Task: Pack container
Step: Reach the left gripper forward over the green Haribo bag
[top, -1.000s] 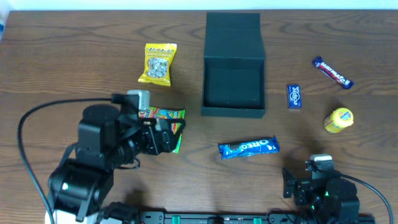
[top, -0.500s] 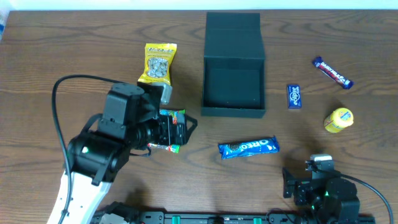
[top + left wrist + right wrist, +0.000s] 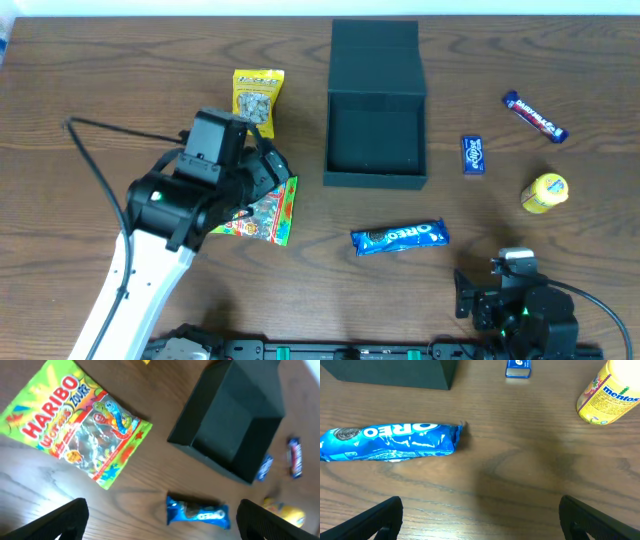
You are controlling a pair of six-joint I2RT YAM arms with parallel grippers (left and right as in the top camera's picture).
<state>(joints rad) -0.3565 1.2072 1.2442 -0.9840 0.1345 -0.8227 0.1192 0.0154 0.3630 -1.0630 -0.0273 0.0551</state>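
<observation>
The container point(image 3: 375, 140) sits on the brown wooden tabletop point(image 3: 120, 80) at the far middle, its open mouth facing straight up and its inside bare. Its long axis runs from the near edge of the tabletop toward the far edge, and the hinged flap lid lies folded back flat at the far end, so the low front wall faces the robot. In the left wrist view it shows as a dark box point(image 3: 235, 425) at the upper right, one corner turned toward the camera. The left fingers point(image 3: 65, 520) are spread wide with nothing between them, hanging above the tabletop, well left of the container. A Haribo worms bag point(image 3: 262, 212) lies flat below and beside them, apart from both tips. A yellow bag of nuts point(image 3: 257, 100) lies farther back on the left. A blue Oreo pack point(image 3: 400, 237) lies crosswise, near the container's front wall but not touching it. To the right of the container are a small blue packet point(image 3: 473, 154), a dark blue chocolate bar point(image 3: 535, 117) set at a slant, and a yellow Mentos tub point(image 3: 544, 192). The right fingers point(image 3: 380, 520) are also wide apart and empty, low at the near right edge, with the Oreo pack ahead of them to the left.
</observation>
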